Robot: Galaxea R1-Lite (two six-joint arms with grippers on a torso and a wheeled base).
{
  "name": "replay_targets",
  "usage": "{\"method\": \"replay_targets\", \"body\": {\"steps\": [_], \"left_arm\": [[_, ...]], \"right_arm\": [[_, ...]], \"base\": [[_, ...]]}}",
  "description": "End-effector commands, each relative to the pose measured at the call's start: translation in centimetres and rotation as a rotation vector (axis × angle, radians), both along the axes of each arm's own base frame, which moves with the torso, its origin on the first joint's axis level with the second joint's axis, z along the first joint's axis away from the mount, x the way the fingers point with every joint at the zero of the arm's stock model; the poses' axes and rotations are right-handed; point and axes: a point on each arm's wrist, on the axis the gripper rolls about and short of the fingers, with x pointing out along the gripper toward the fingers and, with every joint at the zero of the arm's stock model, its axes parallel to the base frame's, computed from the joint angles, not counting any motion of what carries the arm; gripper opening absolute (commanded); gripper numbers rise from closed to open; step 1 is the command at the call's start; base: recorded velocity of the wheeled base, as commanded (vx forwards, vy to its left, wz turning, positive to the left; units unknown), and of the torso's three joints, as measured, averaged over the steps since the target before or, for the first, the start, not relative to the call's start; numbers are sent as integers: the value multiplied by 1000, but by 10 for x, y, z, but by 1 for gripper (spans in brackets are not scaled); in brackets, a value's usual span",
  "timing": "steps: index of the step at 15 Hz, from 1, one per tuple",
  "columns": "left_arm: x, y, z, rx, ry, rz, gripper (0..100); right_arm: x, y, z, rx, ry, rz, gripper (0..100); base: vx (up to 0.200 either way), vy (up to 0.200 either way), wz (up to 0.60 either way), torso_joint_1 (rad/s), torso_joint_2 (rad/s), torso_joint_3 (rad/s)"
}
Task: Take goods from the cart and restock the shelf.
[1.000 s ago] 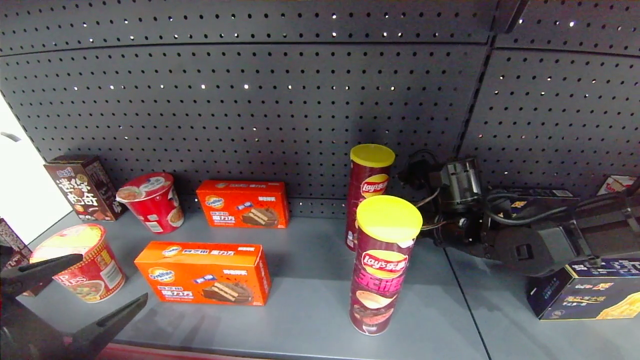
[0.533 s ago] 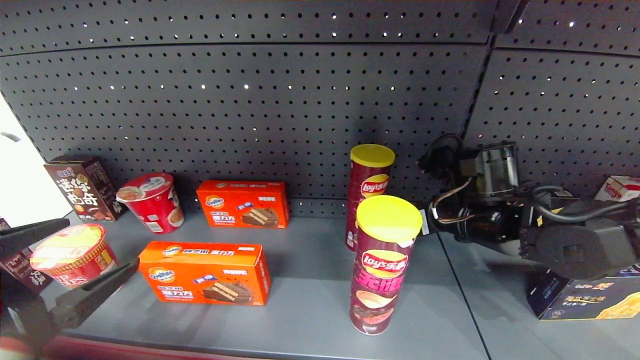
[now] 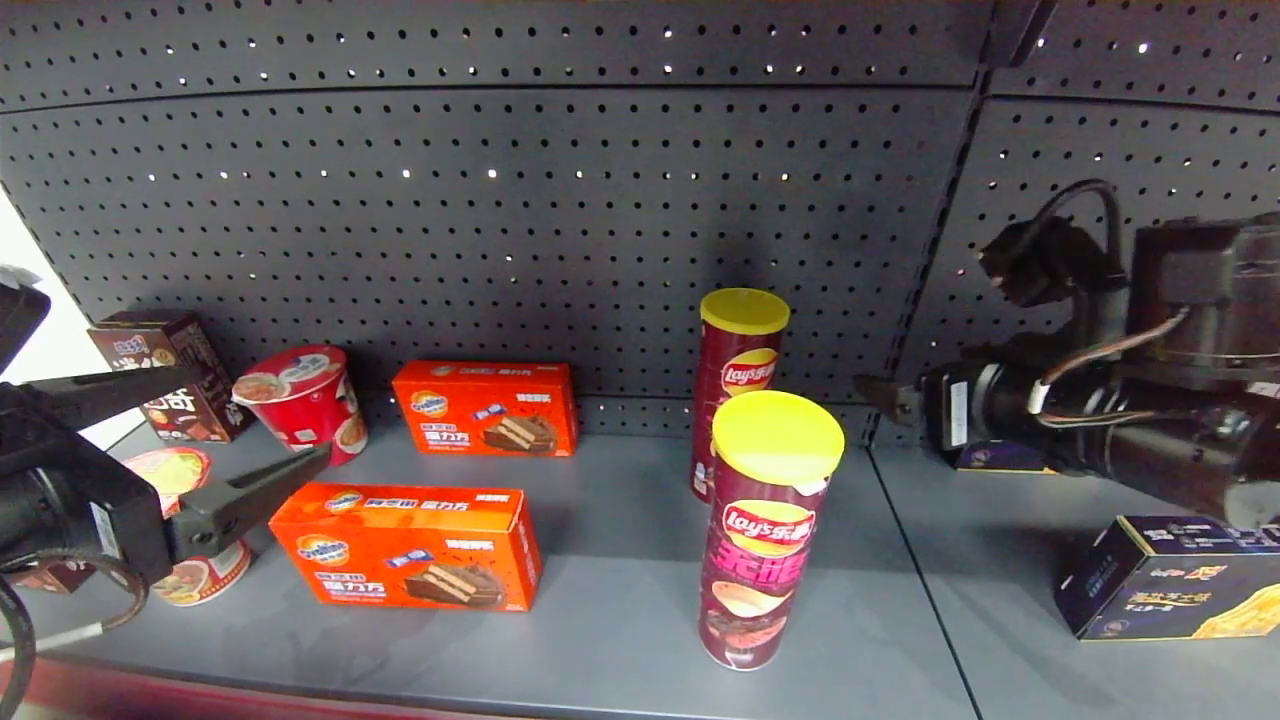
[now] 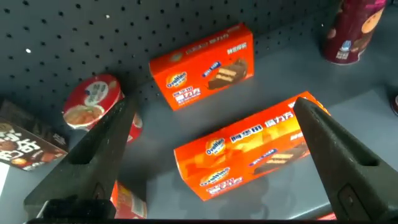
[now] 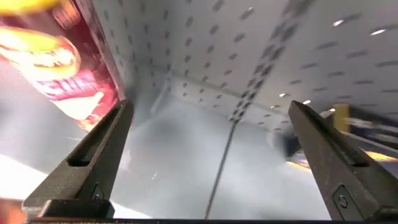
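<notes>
Two red chip cans with yellow lids stand mid-shelf, one in front (image 3: pixel 768 530) and one behind (image 3: pixel 740 372). Two orange boxes lie to their left, a near one (image 3: pixel 410 545) (image 4: pixel 255 152) and a far one (image 3: pixel 487 407) (image 4: pixel 205 65). My left gripper (image 3: pixel 255 415) (image 4: pixel 214 102) hovers open and empty at the shelf's left end, above the near orange box and a noodle cup (image 3: pixel 190 570). My right gripper (image 5: pixel 210 107) is open and empty, right of the chip cans, with one can (image 5: pixel 56 59) beside one finger. Its arm (image 3: pixel 1100 430) hangs over the right shelf bay.
A red noodle cup (image 3: pixel 300 400) (image 4: pixel 93 99) and a brown box (image 3: pixel 160 385) stand at the back left. A dark blue box (image 3: pixel 1180 580) lies front right. The pegboard wall (image 3: pixel 500 200) closes the back. Bare grey shelf (image 3: pixel 620 620) lies between the orange boxes and cans.
My left gripper rose from the low left corner and came in over the shelf, still open. My right arm drew back to the right and upward, away from the chip cans.
</notes>
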Motion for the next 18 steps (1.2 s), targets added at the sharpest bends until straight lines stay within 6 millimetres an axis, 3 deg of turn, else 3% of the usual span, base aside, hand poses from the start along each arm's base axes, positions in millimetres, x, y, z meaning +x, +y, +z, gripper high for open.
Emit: {"method": "replay_targets", "body": {"steps": [1,3,6,9,18], "left_arm": [[-9,2,-4,-5,-2,10,100],[-35,12,-18,-11,-16,66,100],[-58,15,-33,-5,-25,107,100],[-61,16,-35,-6,-30,115,100],[-61,16,-36,-7,-27,115,100]], "right_arm": [[-41,-26,30,70,-115,-8,100],[-76,-61,31,91,-170,-84,100],[-110,-90,6,84,-166,-153,100],[-120,-95,-8,73,-145,-156,100],[-120,-93,-9,75,-140,-102,100]], "base": [[0,0,0,0,0,0],[0,0,0,0,0,0],[0,0,0,0,0,0],[0,0,0,0,0,0],[0,0,-67,0,0,0]]}}
